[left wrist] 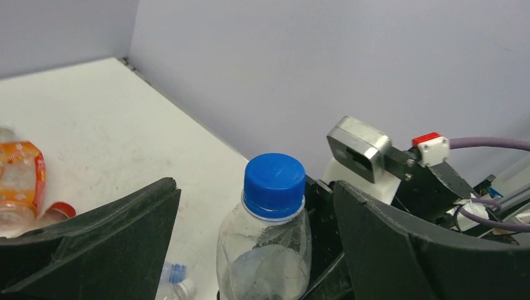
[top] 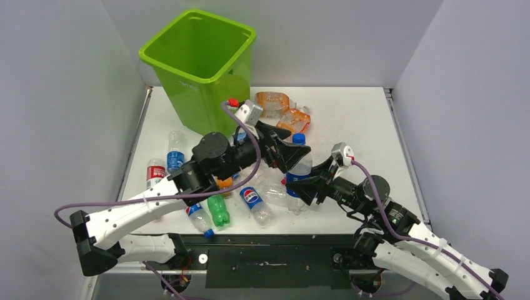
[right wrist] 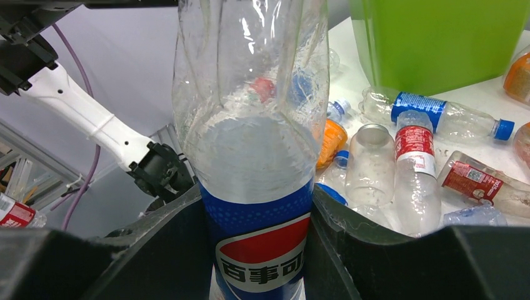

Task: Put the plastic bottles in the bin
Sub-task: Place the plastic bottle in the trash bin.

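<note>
A clear bottle with a blue cap and a blue Pepsi label (top: 299,170) stands upright above the table's middle. My right gripper (top: 305,187) is shut on its labelled lower body (right wrist: 253,250), jaws pressed against both sides. My left gripper (top: 292,156) is open around the bottle's neck (left wrist: 265,244); the right jaw is near it and the left jaw stands well off. The lime-green bin (top: 187,62) stands at the back left and also shows in the right wrist view (right wrist: 437,37). Several more bottles lie on the table, among them a green one (top: 219,210).
Crushed orange bottles (top: 278,105) lie right of the bin. Pepsi and red-labelled bottles (top: 255,201) (top: 155,172) lie left of centre near the front. Grey walls enclose the table (top: 356,119) on three sides. The right wrist camera (left wrist: 359,147) sits close to the right of the bottle.
</note>
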Tool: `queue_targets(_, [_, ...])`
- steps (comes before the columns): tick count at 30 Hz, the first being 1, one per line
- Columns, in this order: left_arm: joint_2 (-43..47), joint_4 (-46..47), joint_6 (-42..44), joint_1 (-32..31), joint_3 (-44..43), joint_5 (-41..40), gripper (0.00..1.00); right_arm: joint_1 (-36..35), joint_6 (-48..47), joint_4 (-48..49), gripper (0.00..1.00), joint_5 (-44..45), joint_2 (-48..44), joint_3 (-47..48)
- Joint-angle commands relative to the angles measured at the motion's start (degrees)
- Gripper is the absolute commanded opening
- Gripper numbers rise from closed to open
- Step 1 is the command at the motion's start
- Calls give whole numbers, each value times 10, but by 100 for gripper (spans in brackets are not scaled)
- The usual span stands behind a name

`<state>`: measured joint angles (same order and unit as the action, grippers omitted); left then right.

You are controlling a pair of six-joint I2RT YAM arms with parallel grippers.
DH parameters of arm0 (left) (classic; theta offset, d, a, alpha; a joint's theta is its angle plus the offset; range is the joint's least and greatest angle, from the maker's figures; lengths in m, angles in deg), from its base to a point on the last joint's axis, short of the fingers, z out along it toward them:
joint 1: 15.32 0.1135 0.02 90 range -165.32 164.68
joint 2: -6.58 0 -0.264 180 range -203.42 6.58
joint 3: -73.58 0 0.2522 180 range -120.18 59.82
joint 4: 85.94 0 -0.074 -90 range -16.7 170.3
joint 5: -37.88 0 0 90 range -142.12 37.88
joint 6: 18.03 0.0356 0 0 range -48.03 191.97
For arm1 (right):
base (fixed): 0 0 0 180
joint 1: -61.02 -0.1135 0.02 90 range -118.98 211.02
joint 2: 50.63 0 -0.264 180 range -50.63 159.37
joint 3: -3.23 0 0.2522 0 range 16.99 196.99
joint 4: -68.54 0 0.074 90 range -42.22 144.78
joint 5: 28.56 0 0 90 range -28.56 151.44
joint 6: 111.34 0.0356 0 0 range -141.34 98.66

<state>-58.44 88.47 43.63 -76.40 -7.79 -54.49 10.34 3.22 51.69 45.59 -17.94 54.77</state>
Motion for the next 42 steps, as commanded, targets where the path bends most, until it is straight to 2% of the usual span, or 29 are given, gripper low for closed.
queue_targets(1, [-25,-39,-35,21,-51,46,89,-3,-11,26,34,1,8,6])
queue_targets(8, [-34,-10,-62,45,-45,91,66,-3,-19,26,33,3,8,4])
queue_targets(12, [-37,-7,-58,48,-46,100,50,-3,-21,26,33,3,10,3])
queue_targets(15, [-39,3,-54,49,-41,109,33,-3,-24,26,33,4,13,3])
queue_targets(16, [-38,7,-51,48,-39,113,24,-3,-24,26,34,5,14,3])
queue_targets(17, [-38,10,-48,49,-38,115,16,-3,-25,26,37,7,15,4])
queue_targets(18, [-38,11,-45,49,-37,117,9,-3,-23,21,46,12,16,6])
queue_targets(20, [-36,11,-37,50,-38,116,0,-3,-20,11,79,20,15,11])
queue_targets(21, [-34,9,-33,52,-39,115,0,-3,-18,7,93,23,15,14])
queue_targets(22, [-31,6,-27,54,-41,113,0,-3,-14,2,98,27,13,19])
queue_targets(23, [-27,2,-21,58,-44,112,0,-3,-12,-4,91,28,10,25])
queue_targets(24, [-22,-4,-13,62,-50,108,0,-3,-11,-11,90,30,8,36])
queue_targets(30, [15,-55,52,136,-122,97,0,-3,-21,-78,90,54,-21,101])
queue_targets(33, [35,-65,124,170,-164,51,0,-3,-23,-99,90,97,-51,111])
queue_targets(35, [48,-33,182,179,-171,-9,0,-3,-12,-98,90,150,-73,97])
queue_targets(38, [58,82,282,189,-155,-91,0,-3,1,-86,90,209,-102,55])
queue_targets(40, [33,93,341,208,-192,-111,0,-3,12,-74,90,232,-118,30])
queue_targets(42, [-3,91,366,243,-239,-112,0,-3,32,-67,90,253,-124,7])
